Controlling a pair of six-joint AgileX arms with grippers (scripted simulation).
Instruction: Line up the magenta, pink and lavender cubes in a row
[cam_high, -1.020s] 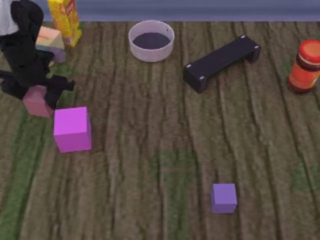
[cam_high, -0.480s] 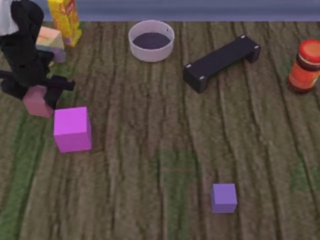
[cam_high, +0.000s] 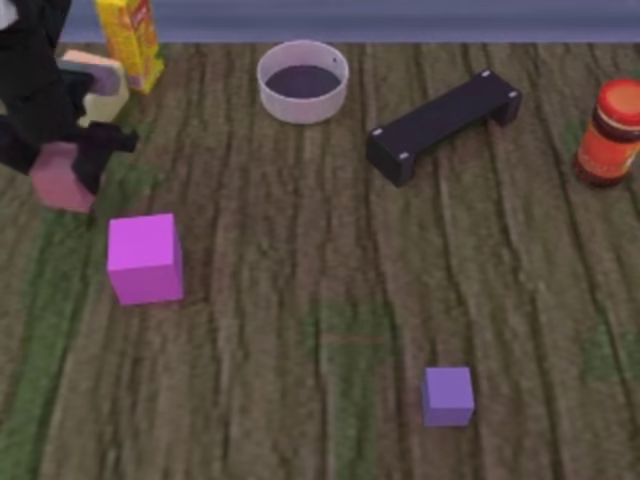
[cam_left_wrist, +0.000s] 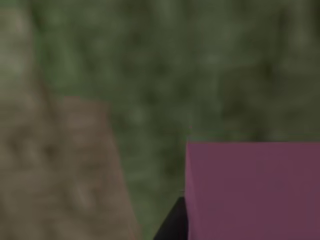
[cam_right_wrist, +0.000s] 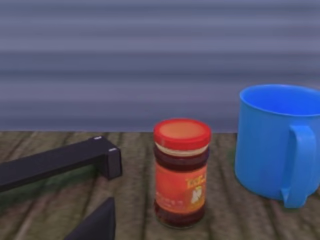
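Note:
The mid-sized dusty pink cube (cam_high: 58, 180) hangs at the far left of the table, with my left gripper (cam_high: 72, 165) shut on it. In the left wrist view the pink cube (cam_left_wrist: 252, 190) fills the lower corner, a dark finger (cam_left_wrist: 172, 226) against its side. The large magenta cube (cam_high: 145, 257) rests on the table just in front of it, apart from it. Far off at front centre-right, the small lavender cube (cam_high: 447, 396) lies alone. My right arm is outside the top view; only a dark part of my right gripper (cam_right_wrist: 97, 225) shows in its wrist view.
A pale peach box (cam_high: 97, 84) and a yellow carton (cam_high: 130, 40) stand behind the left gripper. A white bowl (cam_high: 302, 80) sits at the back, a black bench-shaped block (cam_high: 443, 122) to its right, a red-lidded jar (cam_high: 610, 130) at the right edge. A blue mug (cam_right_wrist: 275, 140) stands beside the jar.
My left gripper has carried the pink cube up and toward the back left, away from the magenta cube. The other cubes have not moved.

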